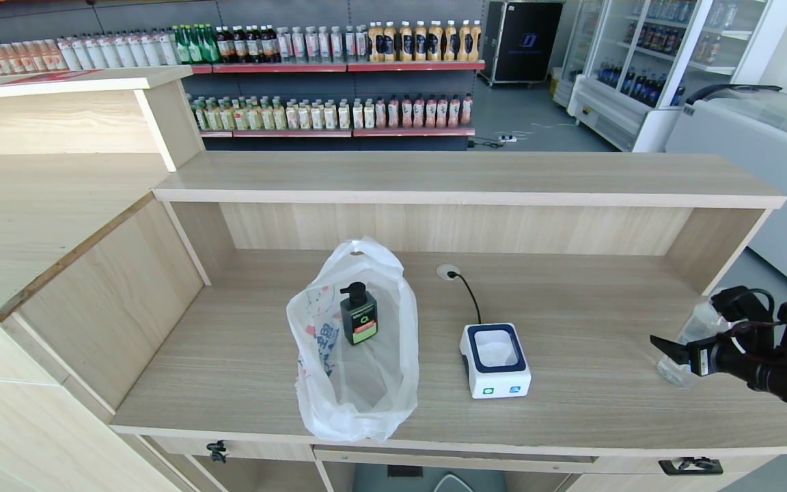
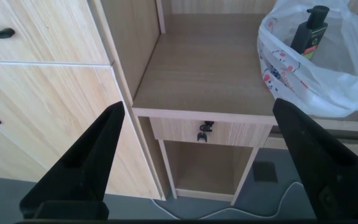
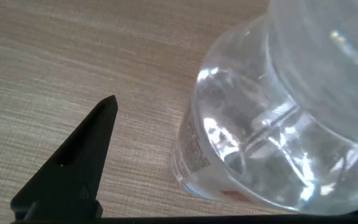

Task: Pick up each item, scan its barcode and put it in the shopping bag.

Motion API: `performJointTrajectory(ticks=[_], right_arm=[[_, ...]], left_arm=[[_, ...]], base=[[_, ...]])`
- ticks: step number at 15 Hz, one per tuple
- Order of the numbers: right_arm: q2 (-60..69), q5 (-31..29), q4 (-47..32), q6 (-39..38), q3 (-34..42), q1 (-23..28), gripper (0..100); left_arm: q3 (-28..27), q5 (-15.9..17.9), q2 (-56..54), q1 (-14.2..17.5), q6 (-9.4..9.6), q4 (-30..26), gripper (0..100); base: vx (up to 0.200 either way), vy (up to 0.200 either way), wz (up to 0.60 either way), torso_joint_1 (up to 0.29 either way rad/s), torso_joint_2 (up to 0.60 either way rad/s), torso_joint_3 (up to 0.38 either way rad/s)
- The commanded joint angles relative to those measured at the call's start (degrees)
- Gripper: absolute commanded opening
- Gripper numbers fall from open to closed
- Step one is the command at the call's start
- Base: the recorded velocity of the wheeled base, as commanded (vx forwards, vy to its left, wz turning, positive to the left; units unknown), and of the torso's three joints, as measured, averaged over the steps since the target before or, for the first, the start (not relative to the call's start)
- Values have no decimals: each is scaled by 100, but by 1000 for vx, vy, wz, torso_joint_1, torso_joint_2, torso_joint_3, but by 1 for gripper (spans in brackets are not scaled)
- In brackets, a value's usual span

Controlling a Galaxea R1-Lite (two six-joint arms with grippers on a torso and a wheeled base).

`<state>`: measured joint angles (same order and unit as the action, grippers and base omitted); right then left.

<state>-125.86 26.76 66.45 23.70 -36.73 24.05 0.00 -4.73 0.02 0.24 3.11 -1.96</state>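
Clear plastic bottle (image 1: pixel 699 321) stands well right of the scanner (image 1: pixel 494 359). My right gripper (image 1: pixel 682 352) is spread open just beside it, not squeezing yet. This is the grabbing step, I think. Next I must close, lift, and show its barcode.

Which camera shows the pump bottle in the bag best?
The head view: the pump bottle stands whole inside the shopping bag, label visible. The left wrist view catches its top half over the bag's rim.

The clear bottle (image 3: pixel 272 124) is cut off by 2 edges of the right wrist view.
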Motion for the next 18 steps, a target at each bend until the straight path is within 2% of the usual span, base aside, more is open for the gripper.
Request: performJointTrajectory(ticks=[1,12,15,16,17,18], right_arm=[[-9,5,-1,3,-18,-15,0],[184,5,35,-410,-106,-23,0],[852,84,-168,-1227,-115,-199,0],[1371,269,-493,-1667,-133,-305,0],[2285,813,-1170,-2159,-282,-419,0],[2601,1077,-1407,-2282,-361,-463,0]], left_arm=[[0,-2,-2,2,6,-6,100],[0,-2,-2,2,-3,3,100],[0,-2,-2,2,-3,-6,100],[0,-2,-2,2,-3,3,100],[0,-2,-2,2,6,3,100],[0,-2,-2,2,-3,-6,100]], base=[[0,0,0,0,0,0],[0,0,0,0,0,0],[0,0,0,0,0,0],[0,0,0,0,0,0],[0,0,0,0,0,0],[0,0,0,0,0,0]])
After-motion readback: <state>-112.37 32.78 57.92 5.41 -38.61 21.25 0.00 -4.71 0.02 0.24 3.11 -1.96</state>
